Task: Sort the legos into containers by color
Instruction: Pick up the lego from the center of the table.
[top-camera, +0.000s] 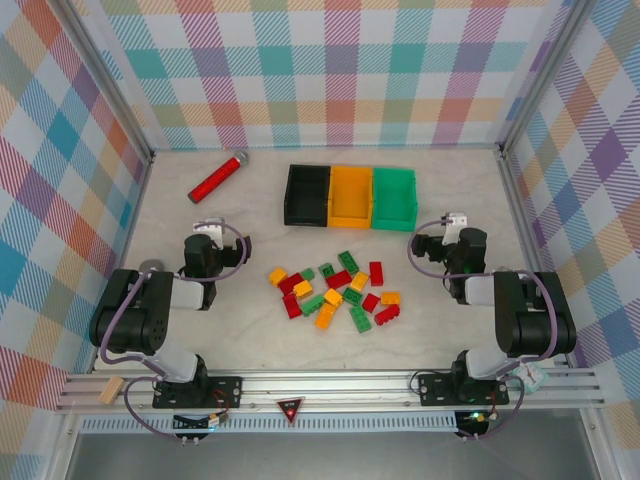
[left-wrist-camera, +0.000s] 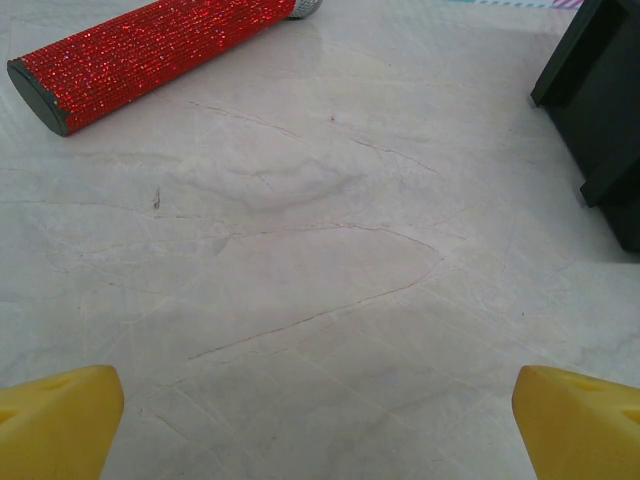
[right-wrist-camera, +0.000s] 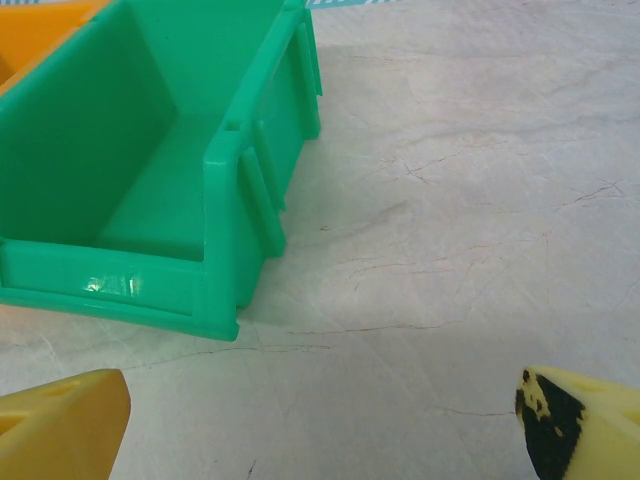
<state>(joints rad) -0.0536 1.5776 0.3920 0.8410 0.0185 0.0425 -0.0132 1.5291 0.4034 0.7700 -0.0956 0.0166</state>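
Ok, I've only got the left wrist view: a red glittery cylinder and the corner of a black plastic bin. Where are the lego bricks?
Observer: The small plastic lego bricks lie in a loose pile on the pale table, in front of the black bin.
Operator: What's beside that bin?
Observer: An orange-yellow plastic bin adjoins it, then a green plastic bin.
Operator: And the right gripper?
Observer: The right gripper is open, just short of the green bin's near corner.

I see the legos (top-camera: 339, 279), red, green and yellow-orange, scattered in a loose cluster at the centre of the frame. Just above them the containers (top-camera: 351, 213) stand joined in a row, black, orange, then green, with their open tops up.
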